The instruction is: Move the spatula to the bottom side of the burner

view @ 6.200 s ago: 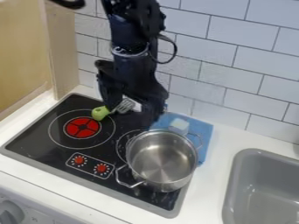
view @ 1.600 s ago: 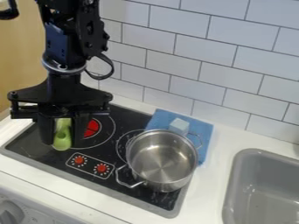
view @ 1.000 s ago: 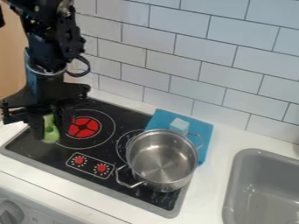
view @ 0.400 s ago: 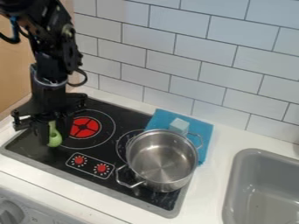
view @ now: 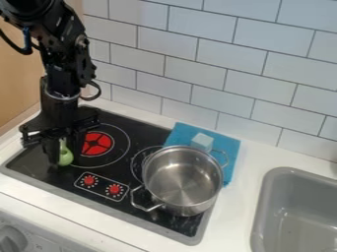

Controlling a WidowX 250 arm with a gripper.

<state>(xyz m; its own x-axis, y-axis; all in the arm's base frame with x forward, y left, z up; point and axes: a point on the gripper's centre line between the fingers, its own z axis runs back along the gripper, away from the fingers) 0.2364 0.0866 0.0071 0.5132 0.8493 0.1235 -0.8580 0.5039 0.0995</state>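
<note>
Behind the white worktop (view: 253,160), a tiled wall (view: 270,93) is seen, and the black hob (view: 39,167) is set into the surface. The spatula (view: 66,158) has been carried from the far side of the burner (view: 97,143) to its near left, and has just been shifted slightly right. It is pinched in the tool (view: 64,153), green end down. The near side, presumably what is meant by "bottom", is almost reached; a little more rightward travel may be needed before release.
</note>
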